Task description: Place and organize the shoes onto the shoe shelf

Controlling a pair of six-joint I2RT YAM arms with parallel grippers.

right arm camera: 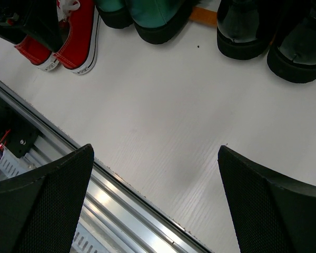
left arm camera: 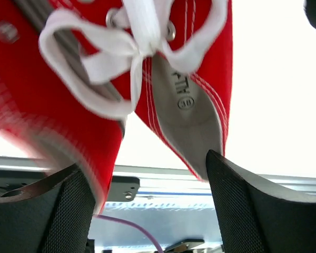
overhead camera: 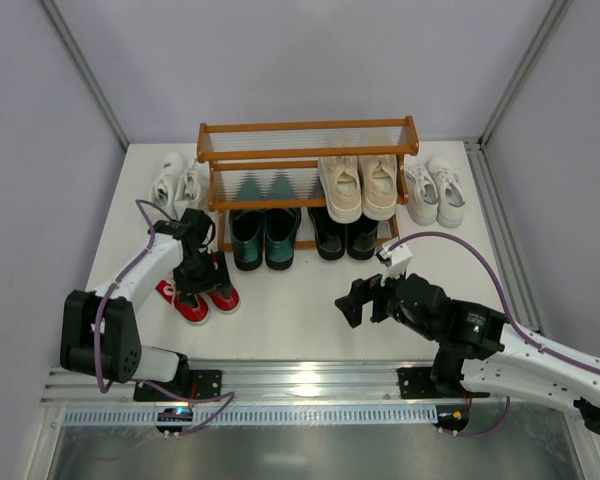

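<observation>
We count six pairs, twelve shoes. The green loafers (overhead camera: 265, 238), black loafers (overhead camera: 345, 235) and beige sneakers (overhead camera: 360, 185) sit on the shoe shelf (overhead camera: 308, 127). The left white pair (overhead camera: 177, 182) and right white pair (overhead camera: 432, 192) flank it on the worktop (overhead camera: 300, 320). The red sneakers (overhead camera: 202, 298) lie near-left, lengthwise near-far, toes far. The left tool (overhead camera: 196, 272) stands parted over them, gripping nothing; the right tool (right arm camera: 155, 150) gapes wide, empty.

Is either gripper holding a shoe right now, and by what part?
Neither, as far as shows. The left gripper stands open over the red sneakers without clamping them; the right gripper hangs open over the table.
</observation>
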